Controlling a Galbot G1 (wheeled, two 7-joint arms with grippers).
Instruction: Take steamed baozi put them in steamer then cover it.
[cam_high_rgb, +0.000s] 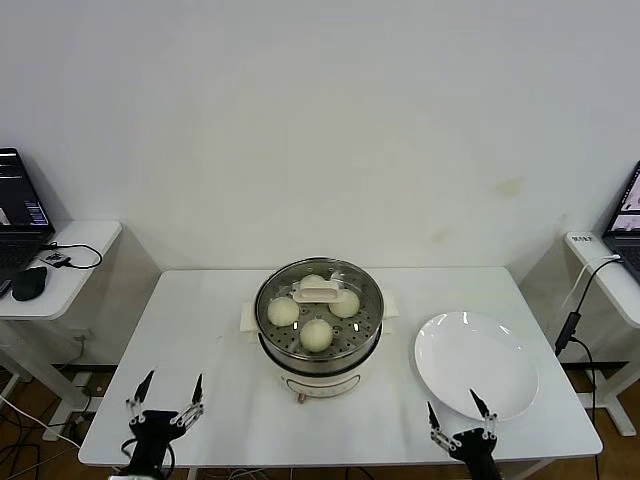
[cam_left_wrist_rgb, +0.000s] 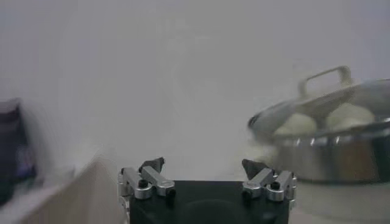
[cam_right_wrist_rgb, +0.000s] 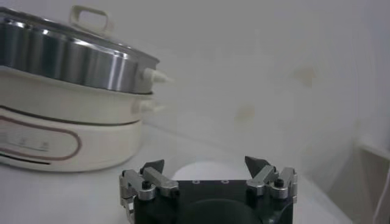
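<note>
The steel steamer (cam_high_rgb: 275, 345) on its cream base stands mid-table with cream-white baozi (cam_high_rgb: 316, 334) inside on the perforated tray. The clear glass cover (cam_high_rgb: 365, 290) with its cream handle (cam_high_rgb: 320, 290) sits on top of the steamer. The steamer also shows in the left wrist view (cam_left_wrist_rgb: 341, 158) and in the right wrist view (cam_right_wrist_rgb: 67, 58). My left gripper (cam_high_rgb: 168, 392) is open and empty at the table's front left edge. My right gripper (cam_high_rgb: 459, 413) is open and empty at the front edge, just in front of the white plate (cam_high_rgb: 476, 364).
The white plate lies empty to the right of the steamer. Side desks with laptops (cam_high_rgb: 18, 215) and cables (cam_high_rgb: 575, 320) stand off both ends of the table.
</note>
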